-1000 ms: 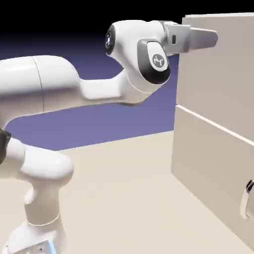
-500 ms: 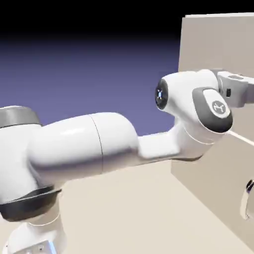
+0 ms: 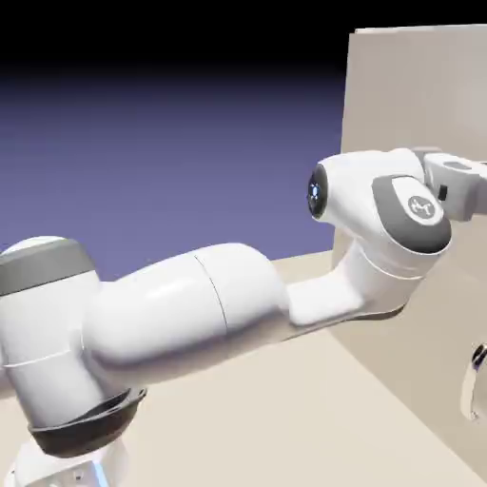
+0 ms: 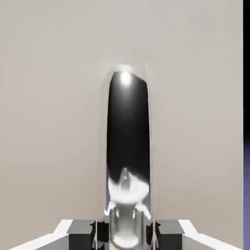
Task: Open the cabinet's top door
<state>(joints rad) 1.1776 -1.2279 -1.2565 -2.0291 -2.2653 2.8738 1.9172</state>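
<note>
Gripper [image 4: 126, 236] closed on the silver handle [image 4: 127, 156] of the cabinet's top door [image 4: 53, 122].
Grey fingertips [image 4: 82, 234] press in from both sides at the bottom of the hand view, the shiny, curved handle between them, reflecting black along its upper length and bright silver near the grip. Behind it spreads the door's flat beige face, its edge close to the right of the frame. In the exterior view, the white arm [image 3: 181, 304] stretches toward the cabinet [image 3: 409, 105] at the exterior view's right, the door forming its upper part. A small lower handle [image 3: 472, 382] sits beneath, apart from the arm.
</note>
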